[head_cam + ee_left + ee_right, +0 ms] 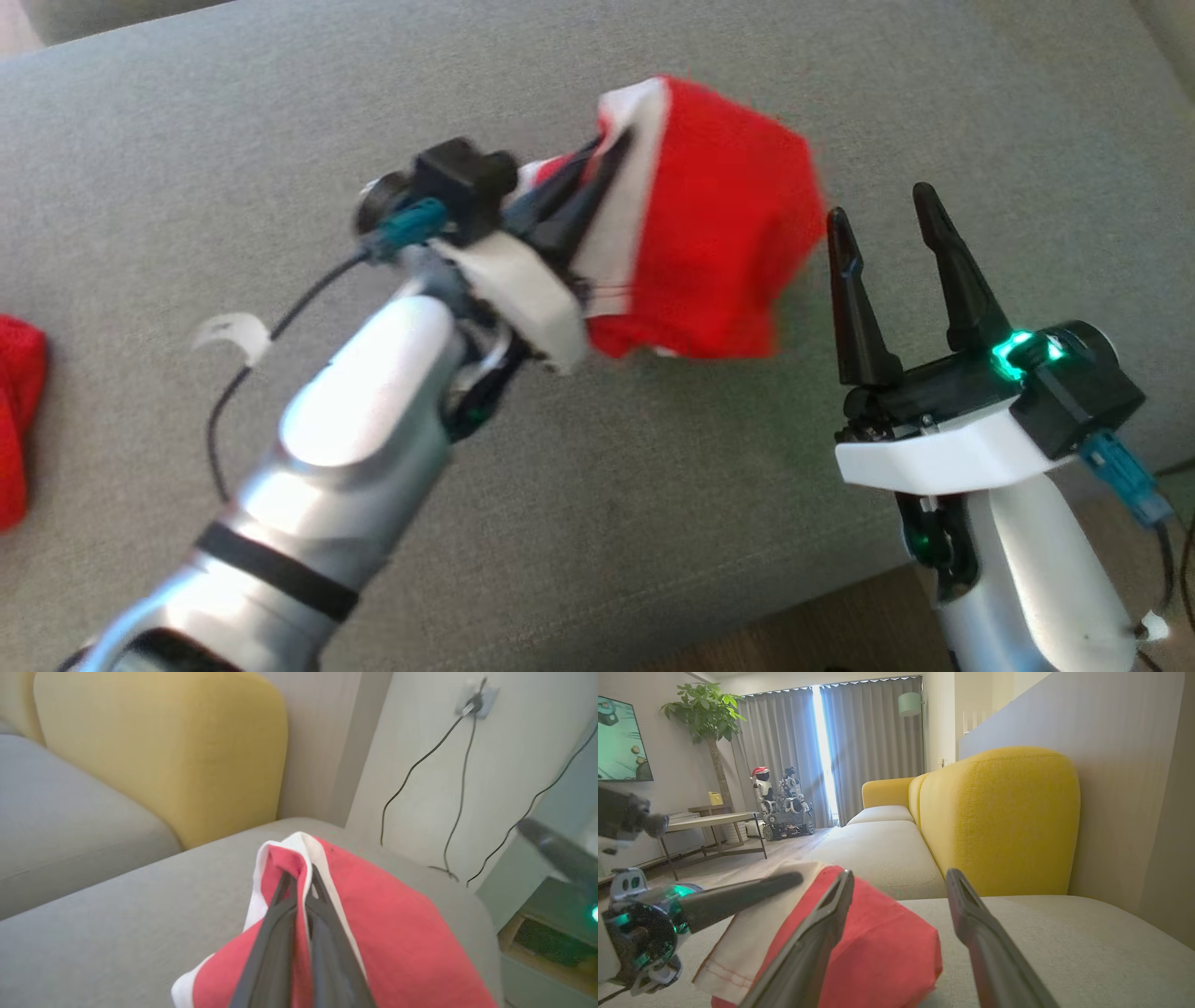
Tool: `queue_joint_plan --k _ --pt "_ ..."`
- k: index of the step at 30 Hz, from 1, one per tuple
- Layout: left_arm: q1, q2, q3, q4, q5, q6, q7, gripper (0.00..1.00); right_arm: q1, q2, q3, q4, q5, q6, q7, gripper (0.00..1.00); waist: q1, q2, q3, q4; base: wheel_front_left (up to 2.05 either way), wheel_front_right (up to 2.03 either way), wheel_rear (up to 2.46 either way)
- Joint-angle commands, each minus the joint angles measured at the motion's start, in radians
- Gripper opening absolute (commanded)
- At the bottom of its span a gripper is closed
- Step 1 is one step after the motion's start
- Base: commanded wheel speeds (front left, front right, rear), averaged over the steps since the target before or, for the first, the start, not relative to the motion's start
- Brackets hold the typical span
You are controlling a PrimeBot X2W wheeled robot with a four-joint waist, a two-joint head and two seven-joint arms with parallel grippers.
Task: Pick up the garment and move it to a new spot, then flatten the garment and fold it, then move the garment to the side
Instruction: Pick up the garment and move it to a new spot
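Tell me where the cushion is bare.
Bare grey cushion lies between the red bundle and the right end effector, and along the near edge. Nothing lies between the held garment and the open right end effector.

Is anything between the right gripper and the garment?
Nothing visible. The open right gripper sits just right of the garment, with bare sofa between them. The left gripper is shut on the garment's white edge.
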Motion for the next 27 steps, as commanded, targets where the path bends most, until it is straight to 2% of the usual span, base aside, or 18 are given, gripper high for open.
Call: queue_joint_plan --k 1,4,8,11,12,19,20,21,22,27 --pt "-0.053 0.041 0.032 0.01 -0.001 -0.003 0.007 0.0 -0.014 -0.002 0.016 -0.026 0.011 -0.001 -0.006 1.0 0.0 0.0 0.0 0.007 0.0 0.0 0.0" --pt "-0.061 0.052 0.062 0.053 -0.003 0.032 -0.005 0.0 -0.015 -0.002 0.015 -0.024 0.01 -0.001 -0.006 1.0 0.0 0.0 0.001 0.017 0.0 0.0 0.0" --pt "-0.084 0.054 0.146 0.075 -0.007 0.133 -0.031 0.0 -0.017 -0.002 0.01 -0.022 0.004 -0.001 -0.006 1.0 0.0 0.0 0.003 0.032 0.0 0.0 0.0" --pt "-0.097 0.05 0.185 0.059 0.009 0.182 -0.04 0.0 -0.017 -0.002 0.011 -0.02 -0.002 -0.001 -0.006 1.0 0.0 0.0 0.002 0.042 0.0 0.0 0.0" --pt "-0.097 0.04 0.188 0.045 0.026 0.19 -0.042 0.0 -0.016 -0.002 0.013 -0.019 -0.005 -0.001 -0.006 1.0 0.0 0.0 0.001 0.045 0.0 0.0 0.0" --pt "-0.045 -0.011 0.135 0.066 0.018 0.171 -0.043 0.0 -0.019 -0.002 0.026 -0.014 -0.007 -0.001 -0.006 1.0 0.0 0.0 0.002 0.035 0.0 0.0 0.0" --pt "-0.033 -0.017 0.119 0.081 0.008 0.166 -0.041 0.05 -0.022 -0.002 0.029 -0.013 -0.006 -0.001 -0.006 1.0 0.0 0.0 0.002 0.03 0.0 0.0 0.0" --pt "-0.021 -0.021 0.099 0.097 -0.005 0.157 -0.03 0.39 -0.024 -0.002 0.03 -0.012 -0.004 -0.001 -0.006 1.0 0.0 0.0 0.002 0.024 0.0 0.0 0.0" --pt "-0.013 -0.023 0.08 0.106 -0.019 0.147 -0.027 1.0 -0.025 -0.002 0.031 -0.012 -0.003 -0.001 -0.006 1.0 0.0 0.0 0.004 0.019 0.0 0.0 0.0" --pt "0.0 -0.026 -0.016 0.066 -0.112 0.138 -0.033 1.0 -0.025 -0.002 0.025 -0.012 0.004 -0.001 -0.006 1.0 0.0 0.0 0.009 0.005 0.0 0.0 0.0"
